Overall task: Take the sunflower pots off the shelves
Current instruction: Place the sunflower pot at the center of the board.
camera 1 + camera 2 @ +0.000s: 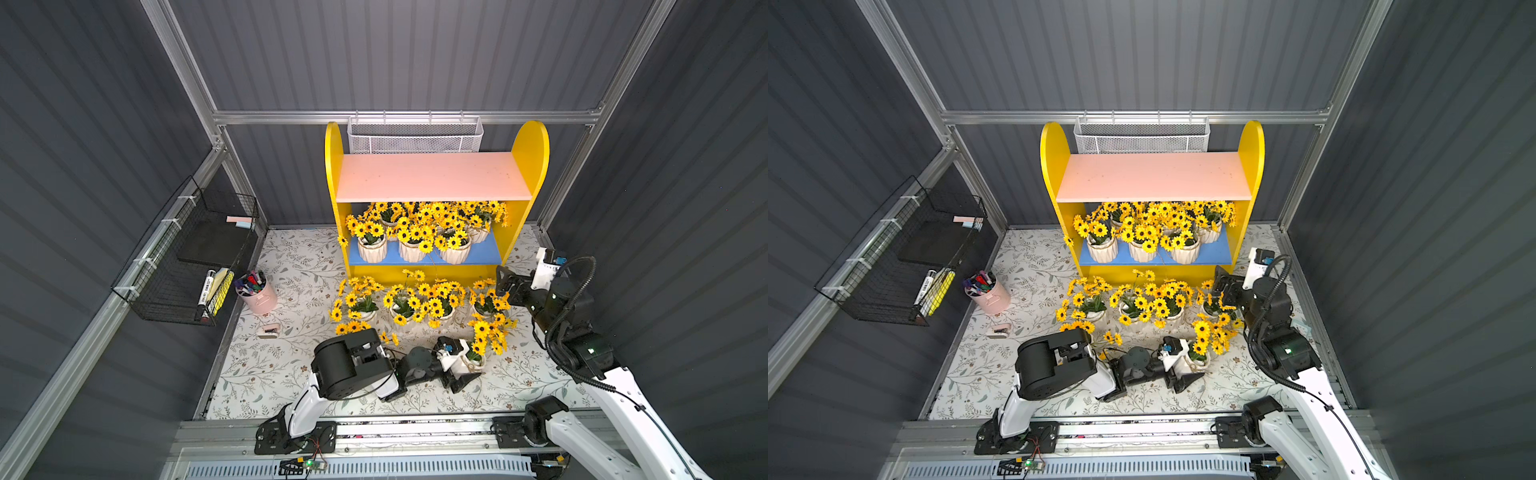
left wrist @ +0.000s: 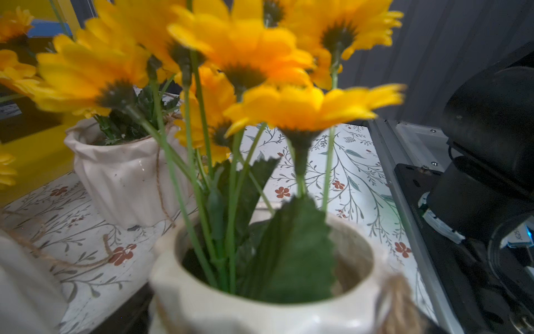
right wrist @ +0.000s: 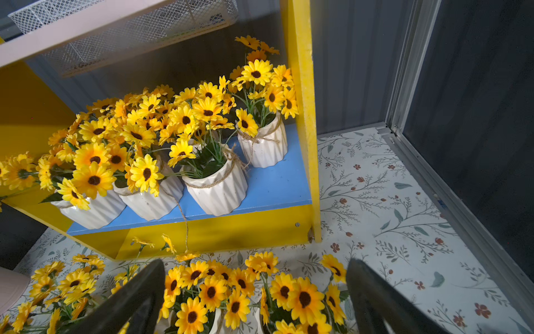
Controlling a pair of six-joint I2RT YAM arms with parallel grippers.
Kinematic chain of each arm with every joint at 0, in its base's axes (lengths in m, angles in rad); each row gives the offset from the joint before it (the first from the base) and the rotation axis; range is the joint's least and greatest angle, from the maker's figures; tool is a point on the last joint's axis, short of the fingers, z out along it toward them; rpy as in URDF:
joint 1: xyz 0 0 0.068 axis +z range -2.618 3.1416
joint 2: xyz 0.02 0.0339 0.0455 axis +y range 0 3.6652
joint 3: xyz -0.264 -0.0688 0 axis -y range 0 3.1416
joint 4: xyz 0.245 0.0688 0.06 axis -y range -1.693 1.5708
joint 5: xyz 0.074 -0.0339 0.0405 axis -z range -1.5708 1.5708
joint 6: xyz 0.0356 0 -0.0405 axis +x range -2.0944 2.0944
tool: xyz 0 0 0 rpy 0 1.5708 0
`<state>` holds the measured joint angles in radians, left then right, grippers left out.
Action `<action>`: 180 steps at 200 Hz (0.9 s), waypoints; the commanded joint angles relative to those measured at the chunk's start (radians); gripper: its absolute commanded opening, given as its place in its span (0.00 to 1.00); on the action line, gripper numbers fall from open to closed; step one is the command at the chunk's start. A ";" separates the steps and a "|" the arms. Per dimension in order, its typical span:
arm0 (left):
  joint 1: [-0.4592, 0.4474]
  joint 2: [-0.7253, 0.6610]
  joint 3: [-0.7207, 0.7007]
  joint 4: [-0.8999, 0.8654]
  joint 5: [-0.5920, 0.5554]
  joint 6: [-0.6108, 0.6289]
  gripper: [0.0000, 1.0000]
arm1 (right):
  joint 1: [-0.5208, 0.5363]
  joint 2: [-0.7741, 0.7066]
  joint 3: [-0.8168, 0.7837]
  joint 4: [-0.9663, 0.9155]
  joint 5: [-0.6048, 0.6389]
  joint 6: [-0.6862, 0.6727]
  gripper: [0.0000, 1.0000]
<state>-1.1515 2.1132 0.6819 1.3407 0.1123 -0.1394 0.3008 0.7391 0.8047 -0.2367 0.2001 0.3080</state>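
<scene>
The shelves (image 1: 528, 166) stand at the back. Their pink upper board (image 1: 432, 176) is bare, while several sunflower pots (image 1: 411, 249) crowd the blue lower board (image 1: 486, 254). More sunflower pots (image 1: 419, 305) sit on the floral mat in front. My left gripper (image 1: 467, 368) is low on the mat, shut on one white pot (image 2: 260, 312) that fills the left wrist view and hides the jaws. My right gripper (image 3: 255, 263) hangs open over the floor pots by the shelves' right panel, with nothing between its fingers (image 3: 144, 289). The shelf pots (image 3: 219, 191) lie just beyond it.
A pink cup of marker pens (image 1: 257, 296) and a small stapler (image 1: 270, 331) sit left on the mat. A black wire rack (image 1: 187, 257) hangs on the left wall, and a white mesh basket (image 1: 415, 135) behind the shelves. Another floor pot (image 2: 124, 179) stands close to the held one.
</scene>
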 commanded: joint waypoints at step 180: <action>-0.011 0.094 0.245 -0.743 0.031 0.002 0.99 | -0.003 -0.086 -0.024 -0.032 0.032 0.002 0.99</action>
<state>-1.1587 2.1342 0.8948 0.9012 0.1108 -0.1051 0.3008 0.6647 0.7986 -0.2642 0.1963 0.3134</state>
